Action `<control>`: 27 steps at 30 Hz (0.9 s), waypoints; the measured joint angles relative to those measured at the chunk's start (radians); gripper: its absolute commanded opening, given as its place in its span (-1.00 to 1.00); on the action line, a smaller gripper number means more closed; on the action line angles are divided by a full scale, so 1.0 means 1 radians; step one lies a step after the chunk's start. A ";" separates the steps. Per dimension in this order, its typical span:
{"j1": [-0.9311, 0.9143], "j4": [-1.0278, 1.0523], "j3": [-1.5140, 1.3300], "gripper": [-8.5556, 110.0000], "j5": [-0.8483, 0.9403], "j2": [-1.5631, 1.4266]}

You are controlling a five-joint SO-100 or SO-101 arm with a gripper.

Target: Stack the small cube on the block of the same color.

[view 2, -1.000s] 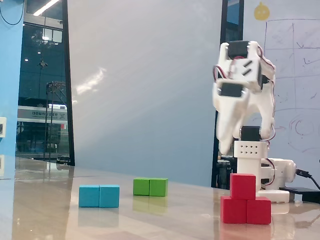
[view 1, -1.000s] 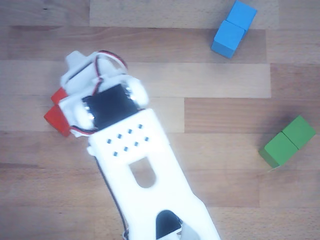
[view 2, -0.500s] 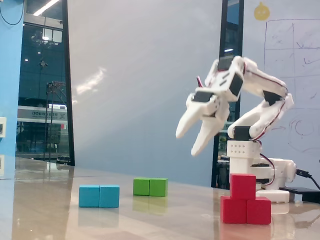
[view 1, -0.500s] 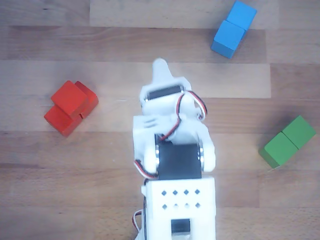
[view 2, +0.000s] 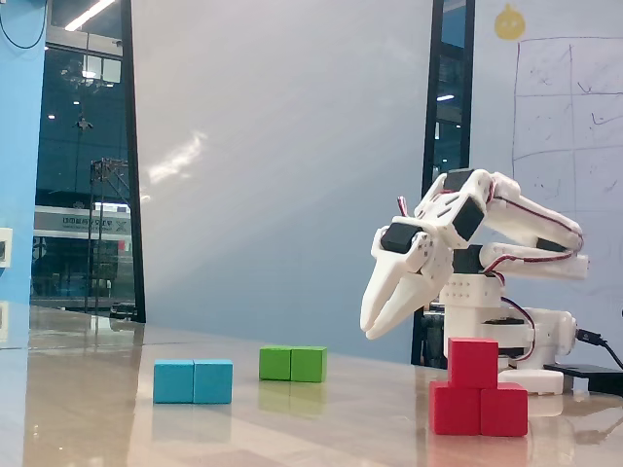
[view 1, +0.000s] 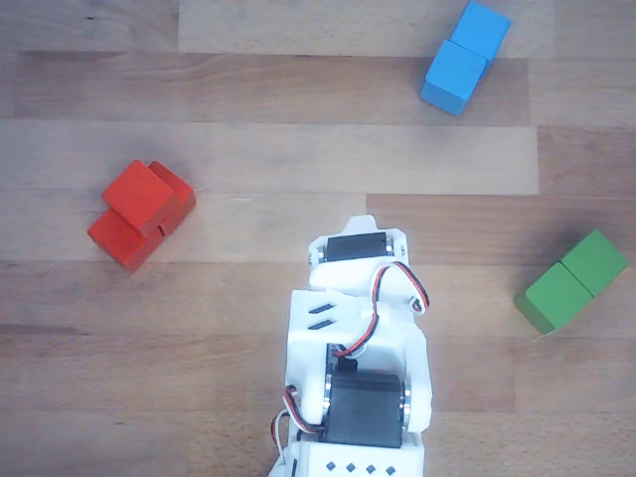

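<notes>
1. The cube is sitting on top of the red block, resting over the block's middle in the fixed view; in the other view the cube is covering the block's upper part, the stack lying toward the left edge of the desk.
2. The gripper is hanging in the air, pointing down and to the left in the fixed view, well apart from the red stack and above its level; its fingers are lying close together, nearly pressed shut, with nothing between them.
3. In the other view the arm is occupying the lower middle of the picture, with the fingertips hidden beneath the wrist housing.
4. The blue block is lying near the desk's top edge in the other view, right of centre; in the fixed view it is standing at the left.
5. The green block is lying close to the right edge in the other view, and behind the blue one in the fixed view.
6. Bare wood is stretching between the red stack and the arm, and between the arm and each of the other blocks.
</notes>
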State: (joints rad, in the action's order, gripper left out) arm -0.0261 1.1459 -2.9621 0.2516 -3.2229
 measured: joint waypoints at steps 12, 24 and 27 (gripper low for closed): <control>-0.031 0.000 -0.140 -0.86 0.000 -0.192; -0.031 0.000 -0.146 -0.86 0.000 -0.195; -0.031 0.000 -0.146 -0.86 0.000 -0.195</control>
State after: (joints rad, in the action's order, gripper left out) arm -0.0568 1.1459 -3.1078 0.2516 -3.4177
